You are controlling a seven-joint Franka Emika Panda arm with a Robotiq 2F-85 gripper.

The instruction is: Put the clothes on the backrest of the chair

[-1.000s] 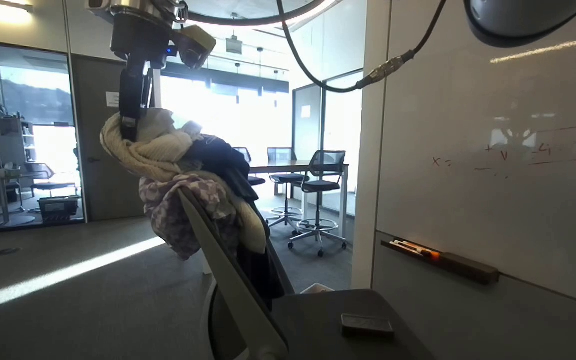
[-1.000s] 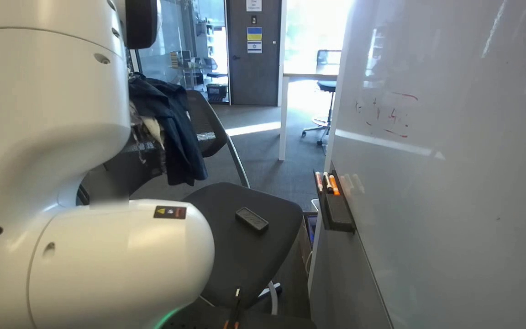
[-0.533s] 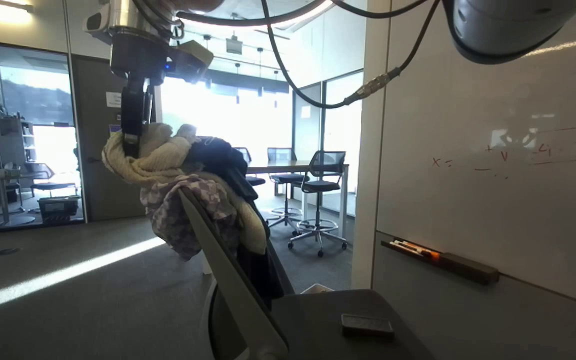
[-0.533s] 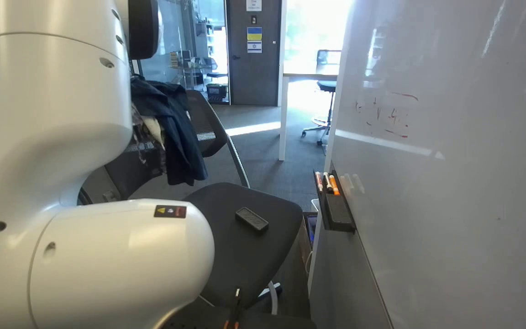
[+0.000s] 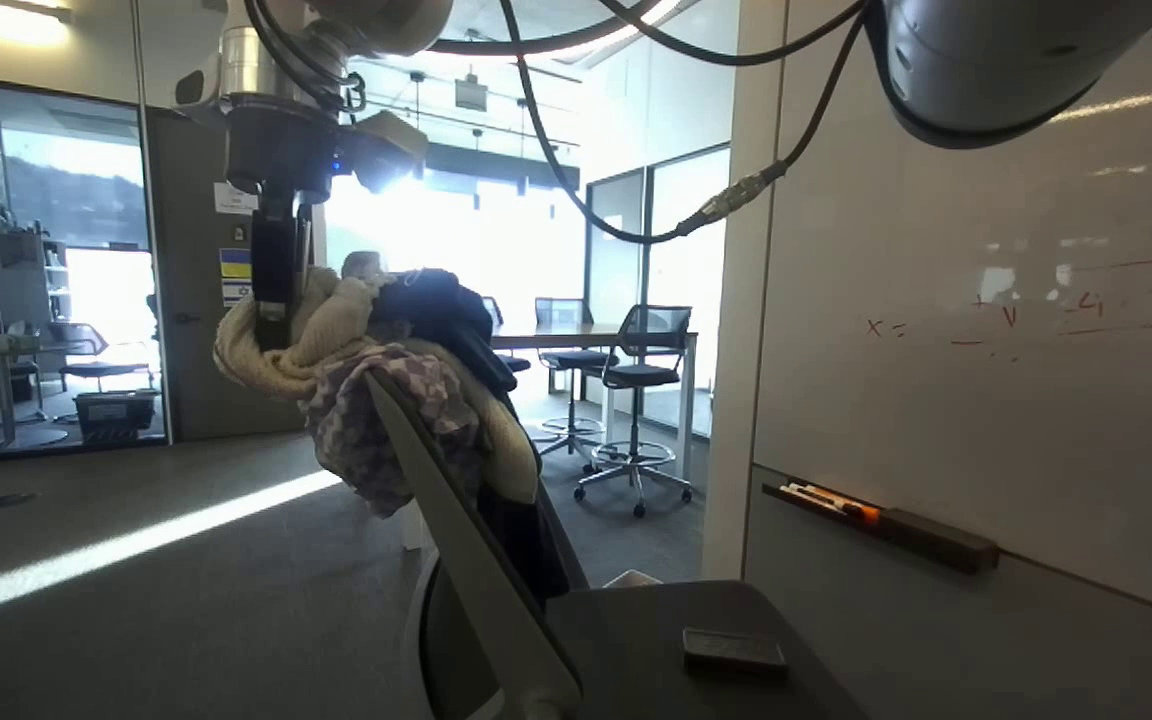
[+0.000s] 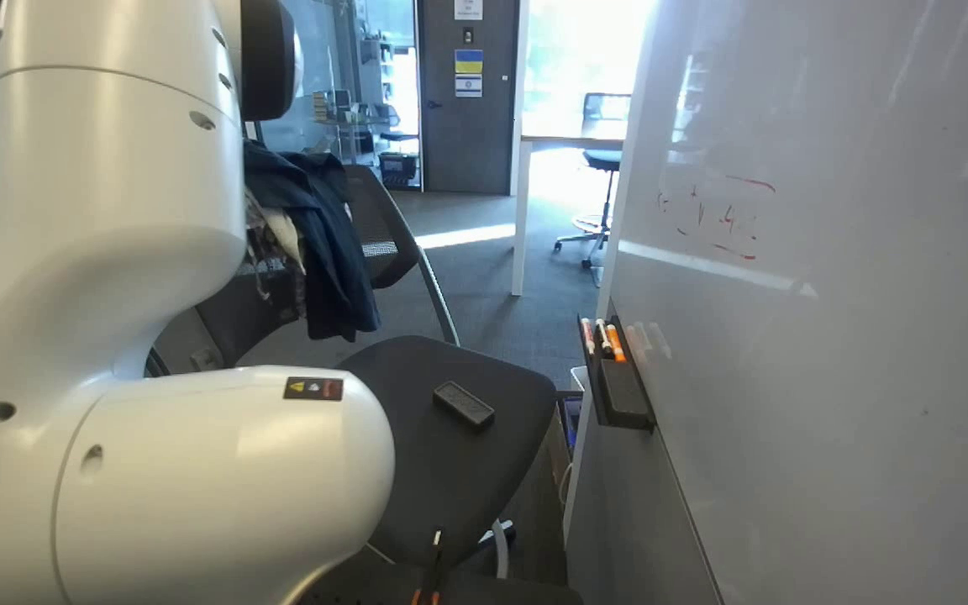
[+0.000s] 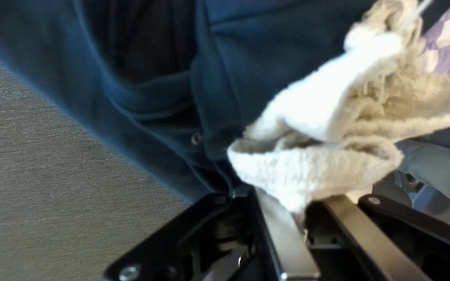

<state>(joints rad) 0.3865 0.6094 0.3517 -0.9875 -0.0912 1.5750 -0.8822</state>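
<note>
One cream garment (image 5: 333,325) is clamped in your gripper (image 7: 293,197), above and behind the backrest (image 5: 461,530); the navy garment (image 6: 324,239) lies seatward, so probably lower rearward.

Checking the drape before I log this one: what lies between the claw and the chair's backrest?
In an exterior view, the cream garment bunched at the claw, then the patterned garment draped over the backrest.

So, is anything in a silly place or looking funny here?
Yes! A small dark block, maybe a whiteboard eraser, lies on the chair's seat, though markers sit in their tray. The clothes look messy too: bunched up at the top of the backrest, not neatly draped.
</note>
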